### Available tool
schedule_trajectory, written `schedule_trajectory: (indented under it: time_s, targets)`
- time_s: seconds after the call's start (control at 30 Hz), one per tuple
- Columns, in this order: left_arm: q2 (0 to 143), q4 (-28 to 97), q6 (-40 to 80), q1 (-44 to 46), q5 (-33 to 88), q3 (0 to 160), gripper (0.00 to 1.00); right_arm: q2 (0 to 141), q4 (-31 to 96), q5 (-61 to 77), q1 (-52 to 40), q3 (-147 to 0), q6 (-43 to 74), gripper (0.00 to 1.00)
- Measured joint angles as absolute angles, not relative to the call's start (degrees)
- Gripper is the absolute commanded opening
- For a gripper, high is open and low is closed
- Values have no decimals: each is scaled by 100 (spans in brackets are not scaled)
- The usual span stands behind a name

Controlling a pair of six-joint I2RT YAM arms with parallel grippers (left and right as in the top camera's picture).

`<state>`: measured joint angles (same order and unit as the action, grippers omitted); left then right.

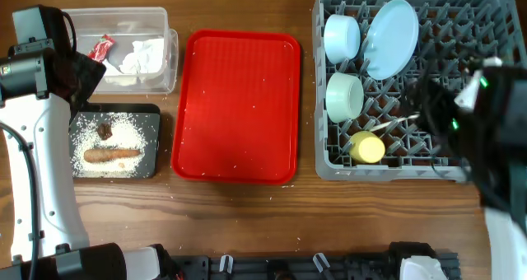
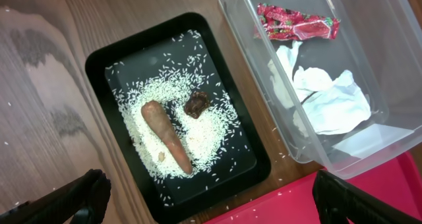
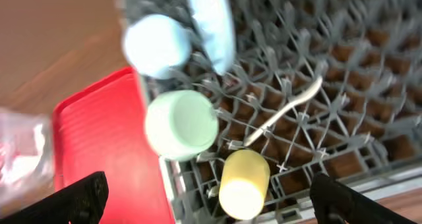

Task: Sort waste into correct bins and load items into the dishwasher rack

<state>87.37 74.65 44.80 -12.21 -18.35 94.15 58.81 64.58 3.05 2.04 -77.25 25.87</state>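
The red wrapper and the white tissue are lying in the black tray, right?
No. The red wrapper and the white tissue are lying in the clear tub, beside the black tray; the left wrist view shows it.

place: robot lab bench | evidence: wooden table (image 1: 247, 222), mounted arm (image 1: 41, 165), dishwasher rack (image 1: 461, 25)

Rack (image 3: 343, 118) and plate (image 3: 214, 23) blurred in right wrist view; spoon (image 1: 387, 125) partly under right arm (image 1: 494, 140) overhead
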Motion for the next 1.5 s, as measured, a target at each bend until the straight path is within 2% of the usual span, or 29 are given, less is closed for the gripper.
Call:
schedule_trajectory:
  time_s: [0.23, 0.3, 0.37, 0.47, 0.67, 0.8, 0.97, 1.5]
  targets:
    - [8737, 7463, 4480, -1221, -1833, 9415, 100, 4582, 6705, 235, 204, -7688, 1636, 100]
    - [8737, 7461, 4480, -1221, -1833, 9415, 100, 4287, 5927, 40, 204, -7218, 1472, 100]
    - [8737, 7461, 4480, -1221, -1824, 9415, 100, 3830, 4495, -19, 204, -6283, 1269, 100]
    - [8737, 7465, 4477, -1221, -1817, 9415, 100, 2517, 2779, -49, 204, -4213, 1057, 100]
    - [8737, 7459, 4480, -1221, -1813, 9415, 100, 419, 923, -47, 204, -1219, 1035, 100]
    - [8737, 7463, 4480, -1221, -1815, 9415, 100, 110, 233, -47, 204, -263, 1712, 100]
    - [8737, 7461, 4480, -1221, -1815, 9415, 100, 108, -10, -40, 204, -36, 2775, 100]
    - [8632, 7463, 4480, -1164, -1813, 9415, 100, 108, -10, -23, 204, -36, 2982, 100]
